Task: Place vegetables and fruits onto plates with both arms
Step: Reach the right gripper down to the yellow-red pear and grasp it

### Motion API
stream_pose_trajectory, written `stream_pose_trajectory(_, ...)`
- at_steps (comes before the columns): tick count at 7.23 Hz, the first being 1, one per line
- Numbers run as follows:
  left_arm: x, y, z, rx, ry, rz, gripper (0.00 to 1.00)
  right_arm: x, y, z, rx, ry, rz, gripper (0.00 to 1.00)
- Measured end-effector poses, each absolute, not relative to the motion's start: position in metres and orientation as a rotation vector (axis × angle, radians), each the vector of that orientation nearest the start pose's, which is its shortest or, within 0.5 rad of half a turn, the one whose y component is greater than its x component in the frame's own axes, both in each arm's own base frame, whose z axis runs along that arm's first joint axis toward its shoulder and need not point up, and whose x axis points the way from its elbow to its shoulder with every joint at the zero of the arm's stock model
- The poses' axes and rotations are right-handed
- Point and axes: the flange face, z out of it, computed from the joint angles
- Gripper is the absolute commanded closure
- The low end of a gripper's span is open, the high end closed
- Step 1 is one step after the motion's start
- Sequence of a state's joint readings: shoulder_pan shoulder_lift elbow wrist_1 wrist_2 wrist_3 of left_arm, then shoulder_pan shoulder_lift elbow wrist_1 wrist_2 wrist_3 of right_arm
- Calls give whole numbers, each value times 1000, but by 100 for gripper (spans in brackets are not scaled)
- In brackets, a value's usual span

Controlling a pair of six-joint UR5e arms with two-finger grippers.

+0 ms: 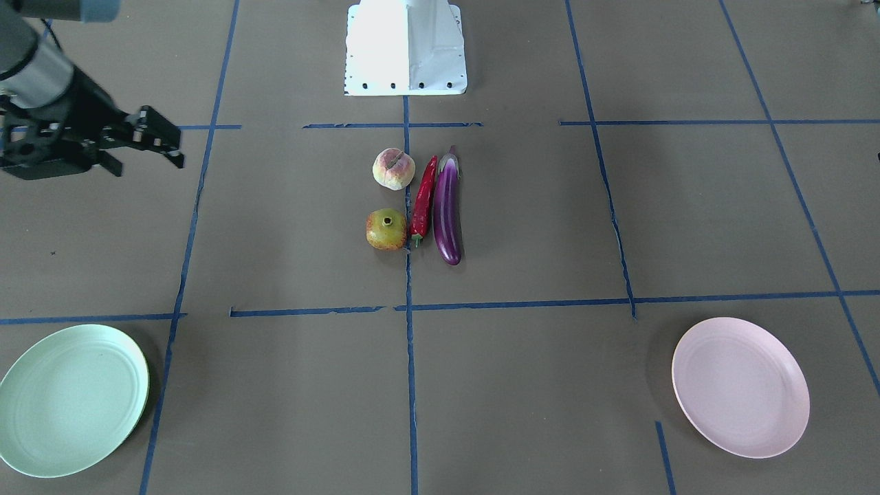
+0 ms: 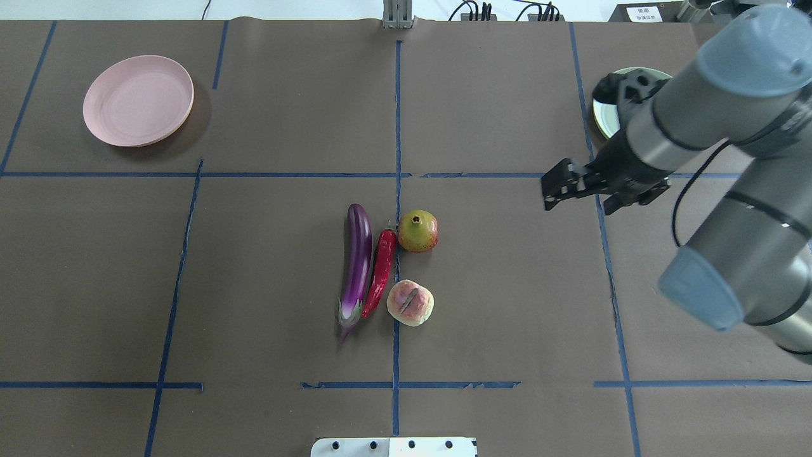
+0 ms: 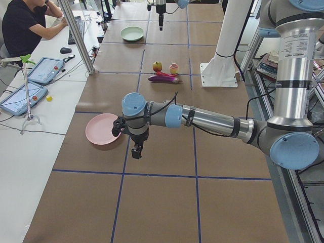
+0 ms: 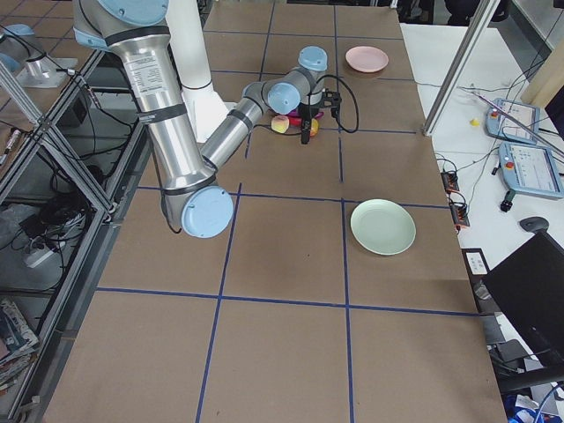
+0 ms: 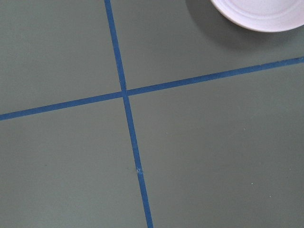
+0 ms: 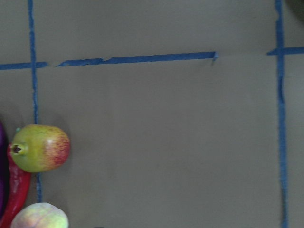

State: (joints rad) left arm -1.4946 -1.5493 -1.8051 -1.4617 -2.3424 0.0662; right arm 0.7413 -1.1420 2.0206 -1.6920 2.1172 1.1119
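Overhead exterior view: the right fingers (image 2: 561,179) look spread apart and hold nothing. They hang over the counter (image 2: 254,304), at about 2 o'clock from the pomegranate (image 2: 418,231). The left fingers (image 3: 136,150) show only from the side, near the pink plate (image 3: 98,130), so I cannot tell if they are spread. The eggplant (image 2: 356,260), chili (image 2: 380,273), pomegranate and peach (image 2: 410,303) lie close together mid-counter. From them, the pink plate sits at 10 o'clock and the green plate (image 1: 69,399) at 2 o'clock. Both plates have no food. I think nothing is done yet, so all four things are left to move.
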Motion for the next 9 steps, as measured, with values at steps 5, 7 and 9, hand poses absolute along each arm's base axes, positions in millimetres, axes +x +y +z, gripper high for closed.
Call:
stream_pose_trajectory(5, -26, -483, 560, 103, 783, 179, 0, -531, -439, 160, 24, -818, 127, 1)
stream_pose_trajectory(7, -24, -483, 557, 102, 817, 178, 0, -557, -448, 172, 48, -758, 76, 1)
stream_pose_trajectory(9, -23, -482, 553, 106, 832, 178, 0, -573, -453, 181, 41, -725, 63, 2)
